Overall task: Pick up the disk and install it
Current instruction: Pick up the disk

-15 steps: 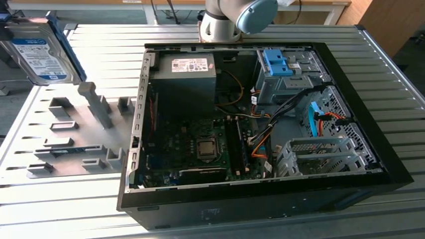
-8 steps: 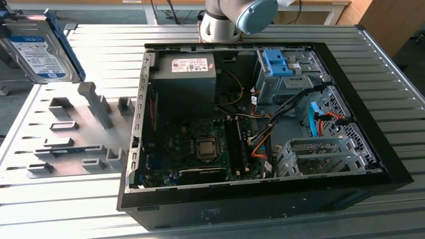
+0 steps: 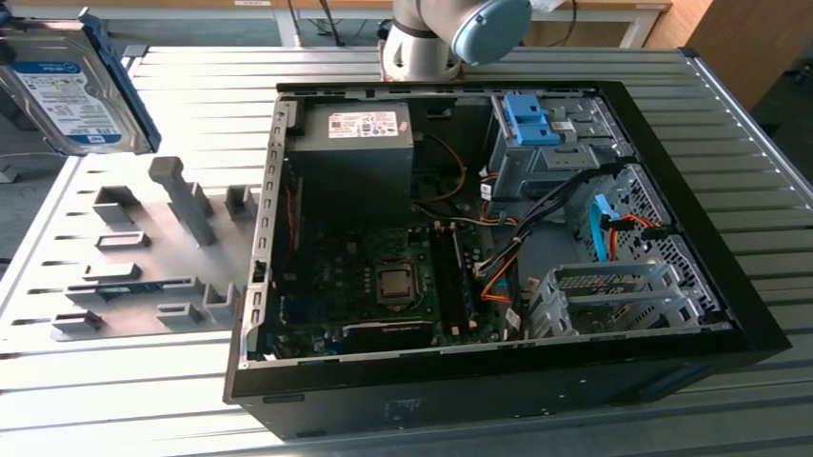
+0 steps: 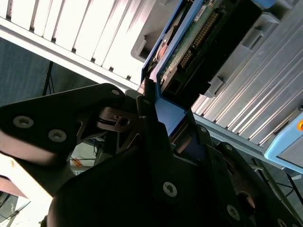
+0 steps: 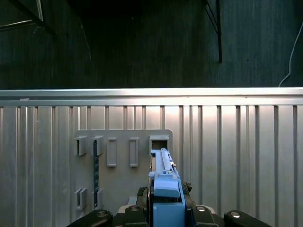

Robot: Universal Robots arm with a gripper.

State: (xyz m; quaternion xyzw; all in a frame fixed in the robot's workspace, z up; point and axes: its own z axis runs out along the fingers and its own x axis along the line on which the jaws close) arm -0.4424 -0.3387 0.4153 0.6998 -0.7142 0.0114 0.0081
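Slatted table (image 3: 204,86), one disk (image 3: 61,90), apparently aloft.

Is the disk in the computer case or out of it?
Out: the disk hangs at the exterior view's left of the open computer case, gripped by its blue handle.

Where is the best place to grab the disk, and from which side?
Probably by the blue handle at one end of the disk, coming end-on from that side. The handle sticks out past the thin flat body, so pinching it spares the circuit board. The end effector is clamped there in the second wrist view.
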